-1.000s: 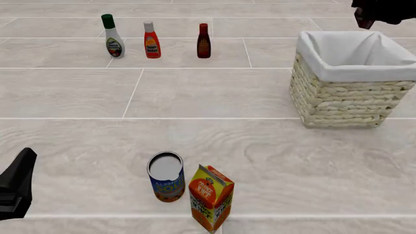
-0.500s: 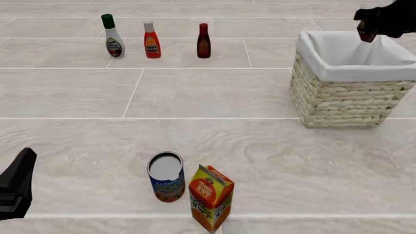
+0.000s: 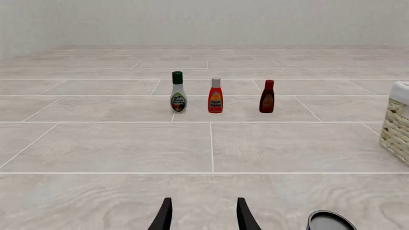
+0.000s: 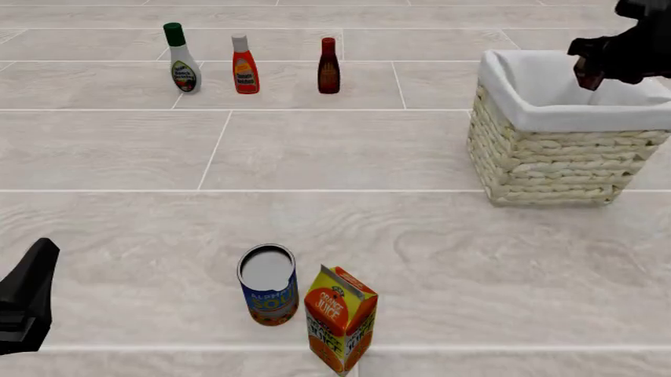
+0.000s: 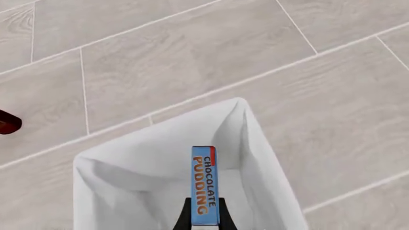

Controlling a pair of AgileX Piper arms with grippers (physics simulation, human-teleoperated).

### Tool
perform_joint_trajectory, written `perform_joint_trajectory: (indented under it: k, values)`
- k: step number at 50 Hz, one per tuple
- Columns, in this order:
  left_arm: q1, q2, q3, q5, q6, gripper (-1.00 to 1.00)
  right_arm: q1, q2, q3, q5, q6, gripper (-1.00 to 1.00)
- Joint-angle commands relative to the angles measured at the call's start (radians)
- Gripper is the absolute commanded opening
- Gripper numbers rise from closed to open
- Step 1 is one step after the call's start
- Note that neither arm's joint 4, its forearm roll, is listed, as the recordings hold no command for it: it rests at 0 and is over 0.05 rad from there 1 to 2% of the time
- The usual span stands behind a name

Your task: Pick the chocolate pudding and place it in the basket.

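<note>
- The right gripper (image 5: 204,218) is gripping the chocolate pudding (image 5: 204,184) between its two dark fingers, closed tight on the box's lower end, and is holding it over the open mouth of the basket (image 5: 268,158)
- In the front view the right gripper (image 4: 589,72) is hanging above the far right part of the basket (image 4: 561,157), with the chocolate pudding (image 4: 590,75) showing only as a small dark brown tip under the black arm
- The box is presenting its narrow blue edge, printed with orange lettering, and a reddish strip at one corner
- The left gripper (image 3: 203,216) is pointing across the table with its two thin black fingers standing parted and nothing between them; in the front view the left gripper (image 4: 23,298) is sitting low at the near left edge
- The basket is showing a square woven cream wicker wall and a white cloth lining folded over its rim; the lining inside is looking bare
- A blue can (image 4: 269,284) with a silver lid is standing upright just beside a tall orange-yellow carton (image 4: 339,316)
- Three bottles are standing in a row at the far side: a white one with a green cap (image 4: 182,59), a red one with a white cap (image 4: 244,65) and a dark brown one (image 4: 328,66)
- The table (image 4: 346,149) is showing a pale grey wood-grain surface split by thin light seams
</note>
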Motion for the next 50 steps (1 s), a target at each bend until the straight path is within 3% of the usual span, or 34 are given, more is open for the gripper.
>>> perform_joint_trajectory:
  k: [1,39,47,48,50]
  values:
    - [0.0,0.0,0.0,0.0,0.0,1.0,-0.006,0.01,0.024,-0.017,0.014,-1.0]
    - [0.0,0.0,0.0,0.0,0.0,1.0,0.004,0.029,0.042,-0.02,0.022,-1.0]
    - [0.0,0.0,0.0,0.0,0.0,1.0,0.026,0.039,0.033,-0.013,0.056,-1.0]
    - [0.0,0.0,0.0,0.0,0.0,1.0,0.023,0.037,0.033,-0.015,0.051,1.0]
    - [0.0,0.0,0.0,0.0,0.0,1.0,0.024,0.038,0.029,-0.012,0.059,1.0]
